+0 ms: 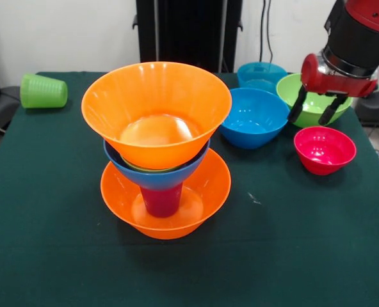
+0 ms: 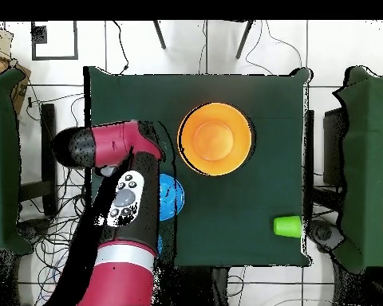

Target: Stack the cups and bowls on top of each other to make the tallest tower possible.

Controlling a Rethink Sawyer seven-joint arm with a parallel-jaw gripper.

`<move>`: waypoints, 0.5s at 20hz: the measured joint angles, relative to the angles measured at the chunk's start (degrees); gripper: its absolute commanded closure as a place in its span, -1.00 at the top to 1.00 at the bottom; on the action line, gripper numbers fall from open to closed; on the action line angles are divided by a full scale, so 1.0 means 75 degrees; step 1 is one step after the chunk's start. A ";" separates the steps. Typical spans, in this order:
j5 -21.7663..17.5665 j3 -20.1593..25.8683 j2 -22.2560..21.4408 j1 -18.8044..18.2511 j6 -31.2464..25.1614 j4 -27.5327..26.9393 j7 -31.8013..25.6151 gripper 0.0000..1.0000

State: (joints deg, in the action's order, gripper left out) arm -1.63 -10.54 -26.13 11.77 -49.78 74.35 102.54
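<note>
Hovering open and empty over the lime green bowl [image 1: 311, 102], the tool [image 1: 315, 109] seems set to add it to the tower [image 1: 159, 150], which stands mid-counter [image 1: 48, 256]: 2 orange bowls and a blue one, with the purple-magenta cup [image 1: 162, 199] standing in the bottom orange one.

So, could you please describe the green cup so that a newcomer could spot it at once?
Start from the tower of orange and blue bowls in the middle of the green table. In the front view, look to the far left corner: the light green cup lies there on its side, alone. Unlike the bowls beside the gripper, it is narrow, ribbed and tipped over.
</note>
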 measured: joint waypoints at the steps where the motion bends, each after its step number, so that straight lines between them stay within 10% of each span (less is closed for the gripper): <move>1: -0.0027 0.0000 -0.0006 -0.0027 0.0000 -0.0001 0.0000 1.00; 10: -0.0062 -0.0011 -0.0085 -0.0088 0.0000 0.0000 0.0000 1.00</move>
State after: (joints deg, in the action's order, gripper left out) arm -2.10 -10.62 -26.76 11.11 -49.78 74.35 102.54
